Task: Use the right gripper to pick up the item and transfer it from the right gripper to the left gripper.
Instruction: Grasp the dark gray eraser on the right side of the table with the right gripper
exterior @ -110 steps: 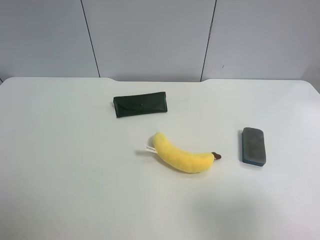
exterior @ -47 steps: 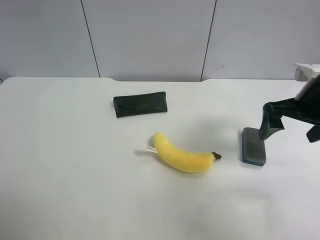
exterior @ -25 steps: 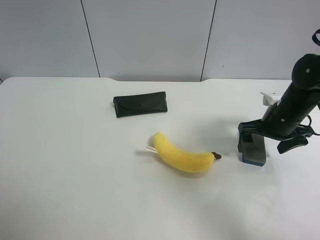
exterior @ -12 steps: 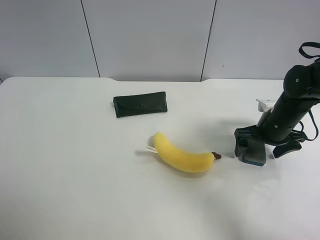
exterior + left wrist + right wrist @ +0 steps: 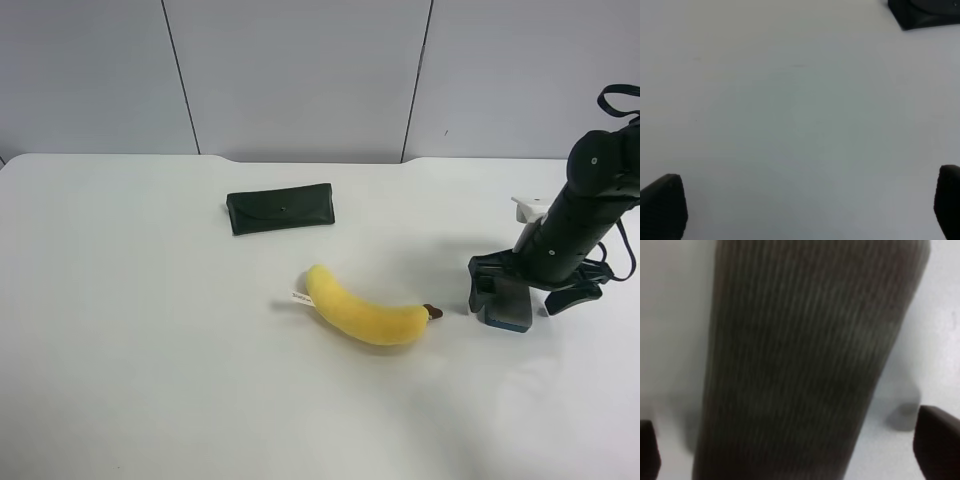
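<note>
Here the item (image 5: 508,310), a grey-topped eraser block on a blue base, lies flat on the white tabletop (image 5: 150,330), just beyond the banana's brown stem end and apart from it. In the right wrist view the item (image 5: 800,360) fills most of the picture, its ribbed grey felt face turned up to the camera. The right gripper (image 5: 515,300) is down over the item, its black fingers spread to either side of the block. In the right wrist view the right gripper (image 5: 792,445) shows only the two dark fingertips at the picture's corners, each with a strip of bare tabletop between it and the block, so it stands wide and grips nothing. Its black arm, with a white mount, rises on the far side of the item from the banana. The yellow plush banana (image 5: 362,310) lies on its side, and a flat dark case (image 5: 280,208) rests well apart from it toward the back wall. The left gripper (image 5: 805,202) shows only in its own wrist view, fingers spread wide over bare tabletop with nothing between them, a corner of the case (image 5: 925,12) at the edge of that picture.
</note>
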{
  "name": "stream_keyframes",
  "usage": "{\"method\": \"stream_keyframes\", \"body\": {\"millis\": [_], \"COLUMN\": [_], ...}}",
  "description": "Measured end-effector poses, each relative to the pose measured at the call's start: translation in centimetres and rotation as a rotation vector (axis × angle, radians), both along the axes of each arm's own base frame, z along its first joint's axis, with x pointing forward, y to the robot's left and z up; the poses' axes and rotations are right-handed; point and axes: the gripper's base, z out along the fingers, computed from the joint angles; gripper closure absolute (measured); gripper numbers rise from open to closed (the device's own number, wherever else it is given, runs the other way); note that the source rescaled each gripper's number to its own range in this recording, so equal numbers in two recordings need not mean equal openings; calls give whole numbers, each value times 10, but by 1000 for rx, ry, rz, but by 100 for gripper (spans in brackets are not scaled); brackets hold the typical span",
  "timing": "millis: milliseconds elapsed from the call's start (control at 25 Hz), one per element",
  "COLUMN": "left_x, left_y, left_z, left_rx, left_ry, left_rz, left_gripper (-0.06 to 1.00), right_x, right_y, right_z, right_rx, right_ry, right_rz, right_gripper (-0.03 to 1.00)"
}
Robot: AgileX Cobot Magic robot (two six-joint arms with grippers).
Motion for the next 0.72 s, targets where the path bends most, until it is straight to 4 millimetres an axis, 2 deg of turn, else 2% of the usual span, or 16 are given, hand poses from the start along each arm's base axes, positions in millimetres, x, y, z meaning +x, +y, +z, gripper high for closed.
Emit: {"method": "stream_keyframes", "body": {"millis": [240, 320, 480, 520, 560, 600, 720], "left_x": [0, 0, 0, 0, 0, 0, 0], "left_y": [0, 0, 0, 0, 0, 0, 0], "left_z": [0, 0, 0, 0, 0, 0, 0], "left_rx": [0, 0, 0, 0, 0, 0, 0], "left_ry": [0, 0, 0, 0, 0, 0, 0], "left_rz": [0, 0, 0, 0, 0, 0, 0], "left_gripper": [-6, -6, -6, -6, -6, -6, -6], "right_x": [0, 0, -1, -1, -1, -1, -1], "right_y": [0, 0, 0, 0, 0, 0, 0], "right_z": [0, 0, 0, 0, 0, 0, 0], "right_rx": [0, 0, 0, 0, 0, 0, 0], "right_ry": [5, 5, 7, 7, 7, 7, 7], "right_rz": [0, 0, 0, 0, 0, 0, 0], "right_gripper": [-1, 14, 63, 79, 89, 96, 96]}}
